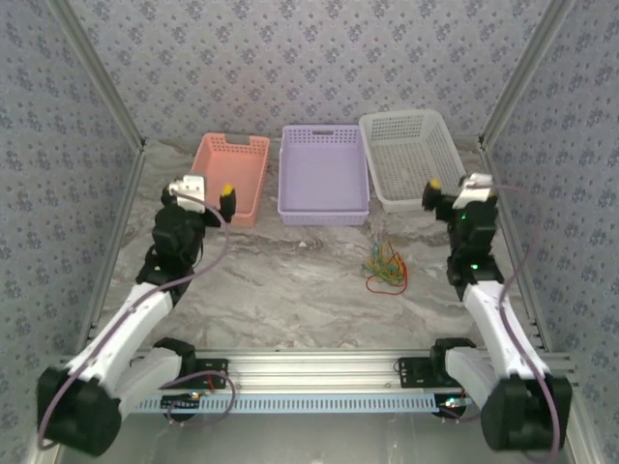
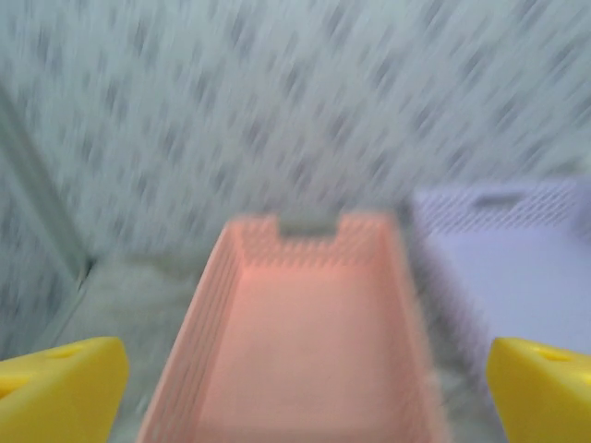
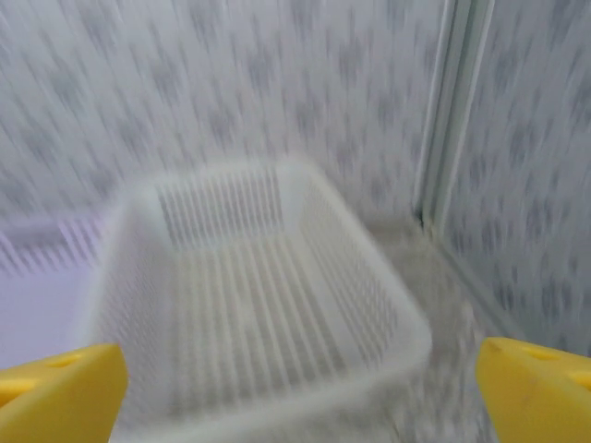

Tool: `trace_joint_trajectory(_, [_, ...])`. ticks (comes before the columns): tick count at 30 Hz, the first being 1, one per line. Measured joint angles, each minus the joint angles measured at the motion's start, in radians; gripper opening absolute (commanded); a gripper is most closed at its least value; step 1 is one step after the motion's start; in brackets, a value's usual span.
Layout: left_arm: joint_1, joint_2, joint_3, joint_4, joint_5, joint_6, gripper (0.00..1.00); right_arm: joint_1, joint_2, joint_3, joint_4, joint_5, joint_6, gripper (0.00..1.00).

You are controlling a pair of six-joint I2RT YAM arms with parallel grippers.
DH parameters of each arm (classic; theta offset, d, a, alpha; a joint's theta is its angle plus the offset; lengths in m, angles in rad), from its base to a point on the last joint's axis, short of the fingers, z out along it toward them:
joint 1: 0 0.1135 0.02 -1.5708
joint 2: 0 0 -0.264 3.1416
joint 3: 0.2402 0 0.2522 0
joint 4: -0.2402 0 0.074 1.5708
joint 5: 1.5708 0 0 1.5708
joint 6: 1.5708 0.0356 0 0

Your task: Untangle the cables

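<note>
Left hand (image 2: pixel 300 397) spread wide, empty, right hand (image 3: pixel 300 392) likewise, yellow fingertips (image 2: pixel 55 392) cut off at blurred frame edges, tangle of thin coloured cables (image 1: pixel 385 266) on marbled bench (image 1: pixel 290 290), strands seemingly knotted, indistinct

Cables (image 1: pixel 385 263) tiny; pink basket (image 2: pixel 305 351) v. blurry

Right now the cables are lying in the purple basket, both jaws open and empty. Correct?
Not quite. The cables lie on the table in front of the baskets, not in the purple basket; the top view shows this. Both jaws are open and empty, as you said.
</note>
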Motion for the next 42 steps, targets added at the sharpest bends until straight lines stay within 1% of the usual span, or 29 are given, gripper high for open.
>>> trace_joint_trajectory(2, [-0.059, -0.029, 0.205, -0.151, -0.018, -0.068, 0.99, 0.02, -0.049, 0.195, -0.146, -0.002, 0.085, 0.99])
trace_joint_trajectory(4, [-0.071, -0.018, 0.416, -0.331, -0.017, -0.184, 0.99, 0.024, -0.051, 0.379, -0.309, -0.012, 0.23, 0.99])
trace_joint_trajectory(5, [-0.067, -0.014, 0.498, -0.399, 0.001, -0.254, 0.99, 0.02, -0.054, 0.444, -0.384, -0.034, 0.295, 0.98])
trace_joint_trajectory(6, [-0.059, -0.014, 0.529, -0.435, 0.026, -0.302, 0.99, 0.011, -0.06, 0.478, -0.438, -0.068, 0.336, 0.91])
trace_joint_trajectory(7, [-0.043, -0.028, 0.542, -0.485, 0.078, -0.366, 0.99, 0.002, -0.062, 0.5, -0.494, -0.114, 0.367, 0.87])
trace_joint_trajectory(9, [-0.031, -0.04, 0.532, -0.57, 0.179, -0.47, 0.99, 0.011, -0.043, 0.52, -0.632, -0.167, 0.42, 0.85])
trace_joint_trajectory(10, [-0.04, -0.03, 0.52, -0.6, 0.209, -0.507, 0.99, 0.034, -0.024, 0.525, -0.699, -0.177, 0.437, 0.85])
trace_joint_trajectory(11, [-0.071, -0.009, 0.498, -0.632, 0.23, -0.549, 0.98, 0.068, -0.006, 0.525, -0.759, -0.18, 0.453, 0.85])
trace_joint_trajectory(13, [-0.169, 0.042, 0.436, -0.678, 0.24, -0.614, 0.96, 0.163, 0.032, 0.516, -0.872, -0.167, 0.486, 0.85])
trace_joint_trajectory(16, [-0.366, 0.15, 0.319, -0.705, 0.214, -0.703, 0.91, 0.32, 0.061, 0.472, -1.004, -0.13, 0.532, 0.85])
trace_joint_trajectory(18, [-0.486, 0.225, 0.254, -0.707, 0.188, -0.755, 0.89, 0.388, 0.072, 0.431, -1.057, -0.119, 0.557, 0.83])
trace_joint_trajectory(21, [-0.626, 0.333, 0.232, -0.7, 0.142, -0.814, 0.79, 0.394, 0.1, 0.35, -1.072, -0.119, 0.578, 0.8])
trace_joint_trajectory(24, [-0.704, 0.433, 0.233, -0.653, 0.125, -0.855, 0.73, 0.347, 0.16, 0.26, -1.067, -0.131, 0.586, 0.77])
trace_joint_trajectory(26, [-0.735, 0.488, 0.229, -0.615, 0.124, -0.875, 0.69, 0.317, 0.195, 0.211, -1.049, -0.135, 0.585, 0.77])
trace_joint_trajectory(28, [-0.754, 0.52, 0.214, -0.574, 0.126, -0.894, 0.67, 0.303, 0.22, 0.174, -1.025, -0.142, 0.585, 0.76])
trace_joint_trajectory(31, [-0.762, 0.524, 0.18, -0.534, 0.132, -0.916, 0.66, 0.299, 0.274, 0.136, -0.962, -0.16, 0.577, 0.7])
trace_joint_trajectory(36, [-0.762, 0.468, 0.113, -0.483, 0.131, -0.933, 0.65, 0.299, 0.395, 0.119, -0.876, -0.165, 0.566, 0.68])
trace_joint_trajectory(39, [-0.762, 0.424, 0.085, -0.463, 0.127, -0.941, 0.66, 0.298, 0.436, 0.109, -0.84, -0.165, 0.544, 0.68])
trace_joint_trajectory(42, [-0.762, 0.418, 0.084, -0.439, 0.12, -0.941, 0.66, 0.298, 0.479, 0.109, -0.812, -0.166, 0.519, 0.67])
